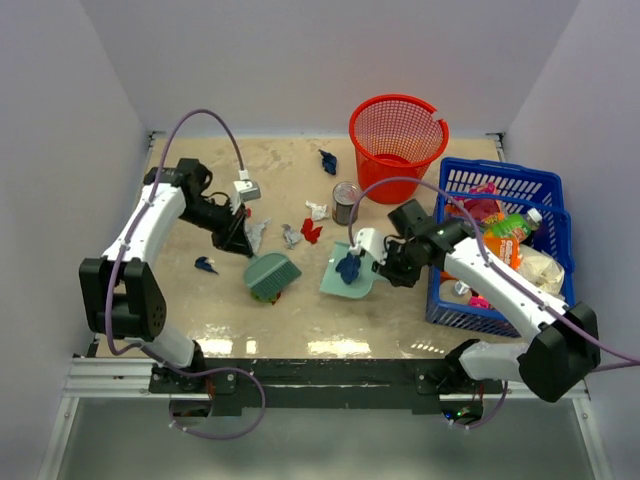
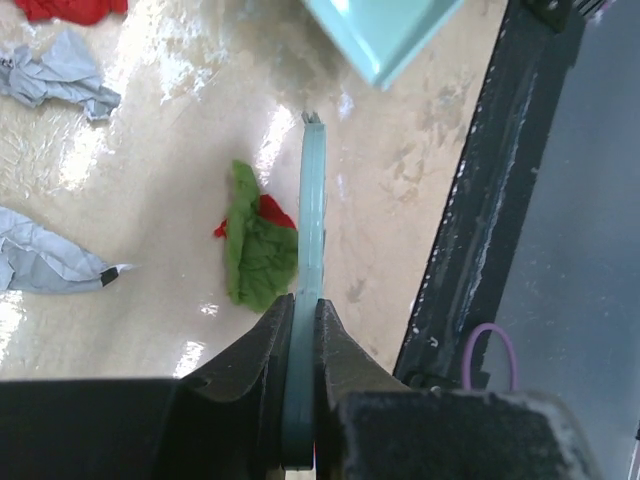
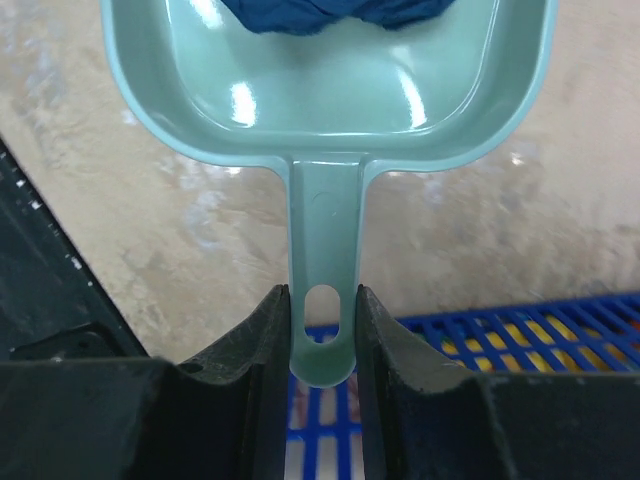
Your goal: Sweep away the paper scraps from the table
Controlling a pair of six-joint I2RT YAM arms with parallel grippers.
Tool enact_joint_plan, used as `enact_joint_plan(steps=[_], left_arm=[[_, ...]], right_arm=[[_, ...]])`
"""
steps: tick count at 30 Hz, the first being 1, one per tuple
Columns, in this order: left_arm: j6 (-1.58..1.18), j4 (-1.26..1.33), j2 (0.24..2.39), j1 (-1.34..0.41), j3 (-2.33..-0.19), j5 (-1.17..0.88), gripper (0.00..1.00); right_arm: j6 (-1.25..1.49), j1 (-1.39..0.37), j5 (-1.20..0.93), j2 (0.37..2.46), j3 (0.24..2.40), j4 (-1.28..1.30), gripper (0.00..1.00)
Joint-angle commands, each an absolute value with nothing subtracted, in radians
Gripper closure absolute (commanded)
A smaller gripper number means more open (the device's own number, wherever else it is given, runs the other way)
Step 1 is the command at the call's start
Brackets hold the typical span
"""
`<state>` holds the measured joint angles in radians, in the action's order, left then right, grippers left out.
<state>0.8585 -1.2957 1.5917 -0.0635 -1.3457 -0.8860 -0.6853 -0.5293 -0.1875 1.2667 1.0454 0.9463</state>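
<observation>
Pinching slim teal brush (image 2: 313, 200), left hand (image 2: 303, 310), right hand (image 3: 320, 295) clamping glossy plastic dustpan (image 3: 330, 100)

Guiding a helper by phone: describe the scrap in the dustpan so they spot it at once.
Find the blue crate on the right. Just left of it, the right gripper holds a pale green dustpan by its handle. The dark blue scrap lies in that pan; its neighbours lie on the tabletop.
</observation>
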Motion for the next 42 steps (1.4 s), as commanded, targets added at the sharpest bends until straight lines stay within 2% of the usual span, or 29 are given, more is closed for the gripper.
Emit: enact_joint_plan(steps=[1,4,7,10,13,14,17,20,23,31,42], left_arm=[[0.756,-1.316,1.554,-0.002,-1.417,-0.979,1.0],[0.684,-1.312,1.557,0.057,-1.52,-0.941,1.0],[0.609,-1.284,1.58,0.097,-1.597,-0.816,1.0],[0.512,-1.253,1.586,0.129,-1.707,-0.633,1.0],[0.448,-1.244,1.595,0.137,-1.77,-0.378,1.0],[0.437,-1.241,1.597,0.135,-1.778,-0.23,1.0],[0.445,-1.244,1.612,0.138,-1.79,-0.051,1.0],[0.46,-1.238,1.62,0.14,-1.747,0.026,1.0],[0.449,-1.246,1.638,0.14,-1.689,0.072,1.0],[0.408,-1.258,1.658,0.141,-1.573,0.04,1.0],[0.379,-1.289,1.661,0.103,-1.485,-0.314,1.0]], right_arm=[[-0.706,-0.613,-0.132,1.247,1.012,0.919,1.0],[-0.646,-0.661,-0.126,1.282,1.029,0.933,1.0],[-0.615,-0.745,-0.091,1.296,1.026,0.913,1.0],[-0.63,-0.805,-0.031,1.321,1.023,0.89,1.0],[-0.638,-0.818,-0.02,1.373,1.037,0.871,1.0],[-0.637,-0.819,-0.021,1.391,1.045,0.87,1.0],[-0.597,-0.822,-0.037,1.479,1.083,0.883,1.0],[-0.554,-0.822,-0.057,1.54,1.126,0.899,1.0],[-0.555,-0.824,-0.058,1.566,1.15,0.893,1.0],[-0.58,-0.834,-0.087,1.647,1.218,0.937,1.0],[-0.615,-0.874,-0.112,1.69,1.232,0.914,1.0]])
